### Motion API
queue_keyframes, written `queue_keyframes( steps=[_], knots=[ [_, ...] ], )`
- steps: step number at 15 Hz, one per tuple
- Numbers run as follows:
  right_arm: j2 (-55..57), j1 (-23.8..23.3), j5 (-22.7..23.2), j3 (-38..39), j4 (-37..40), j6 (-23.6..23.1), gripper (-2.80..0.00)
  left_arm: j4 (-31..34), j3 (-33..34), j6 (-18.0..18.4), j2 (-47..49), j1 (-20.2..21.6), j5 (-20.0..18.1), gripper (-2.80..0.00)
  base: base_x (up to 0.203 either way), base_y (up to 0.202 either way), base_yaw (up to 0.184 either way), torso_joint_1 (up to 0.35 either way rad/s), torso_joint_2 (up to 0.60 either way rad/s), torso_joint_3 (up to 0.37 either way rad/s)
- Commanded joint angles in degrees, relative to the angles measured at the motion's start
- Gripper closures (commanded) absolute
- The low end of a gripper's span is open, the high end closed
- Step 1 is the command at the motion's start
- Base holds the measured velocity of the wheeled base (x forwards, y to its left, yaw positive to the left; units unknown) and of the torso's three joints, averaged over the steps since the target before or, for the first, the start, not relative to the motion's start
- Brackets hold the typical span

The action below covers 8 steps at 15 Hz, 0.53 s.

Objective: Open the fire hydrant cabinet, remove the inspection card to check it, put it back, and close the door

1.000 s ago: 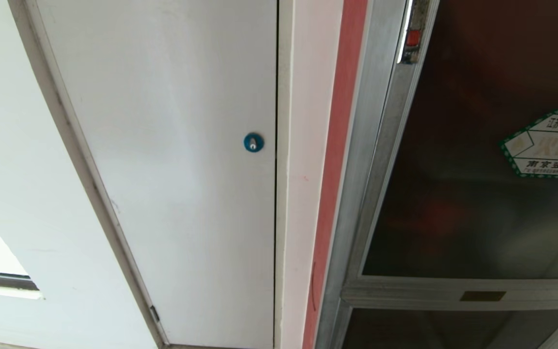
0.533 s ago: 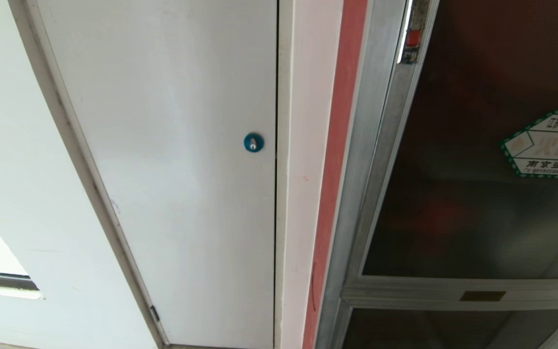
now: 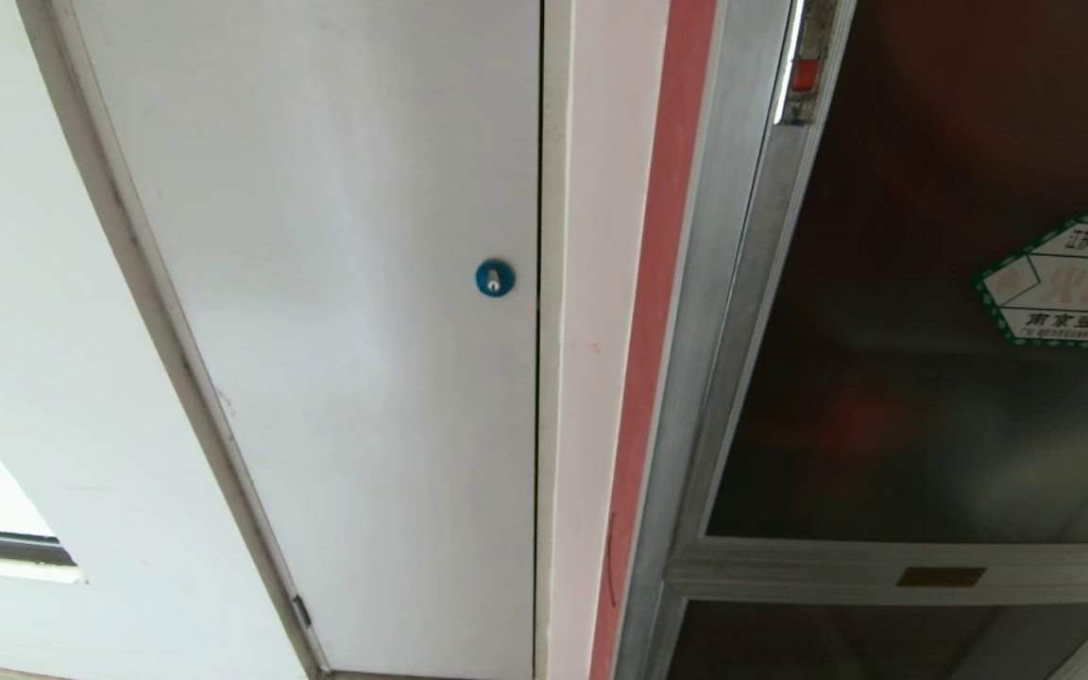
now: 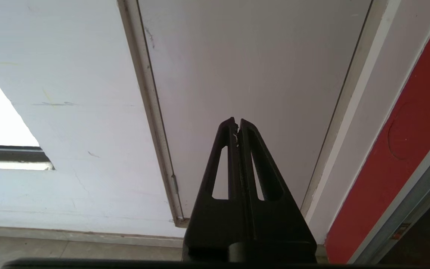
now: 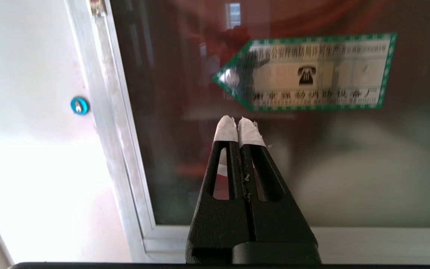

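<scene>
Straight ahead stand two doors side by side: one plain white panel door [image 3: 336, 331] carrying one blue round lock [image 3: 494, 278], and one silver-framed dark glass door [image 3: 931, 312] of the fire hydrant cabinet [image 3: 695, 397], which lies flat in its frame. Between the two run a pale strip of wall and one red stripe [image 3: 657, 312]. Near the top of the cabinet's frame sits one small latch with a red part [image 3: 801, 76]. Below the door, a crossbar bears one small brass-coloured plate [image 3: 941, 576]; its writing is too small to read, and a second dark pane begins under it.

One green-bordered white sticker [image 5: 304, 73] is stuck on the glass, printed with a black telephone symbol and lines of Chinese characters that I cannot read with certainty. Behind the tinted glass only vague red and whitish shapes show; the inspection card cannot be made out there.

Neither arm appears in the head view. The right pincer [image 5: 238, 123] has its white-taped tips pressed together, holding nothing, pointed at the glass just under the sticker, with open pane around it. The left pincer [image 4: 236, 123] is likewise closed on nothing, facing the lower part of the white panel door, near the floor [image 4: 69, 250].
</scene>
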Motion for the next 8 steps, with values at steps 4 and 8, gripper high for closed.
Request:
queue_keyframes(
  steps=[4, 8],
  knots=[
    [-6.71, 0.21, -0.19, 10.48, -0.91, -1.18, 0.00, -0.03, 0.70, -0.01, 0.01, -0.01, 0.00, 0.00, 0.000, 0.000, 0.000, 0.000, 0.00, 0.000],
    [-12.18, 0.29, -0.14, 17.40, -0.82, -2.53, 0.00, -0.03, 0.70, -0.01, 0.01, -0.01, 0.00, 0.00, 0.000, 0.000, 0.000, 0.000, 0.00, 0.000]
  ],
)
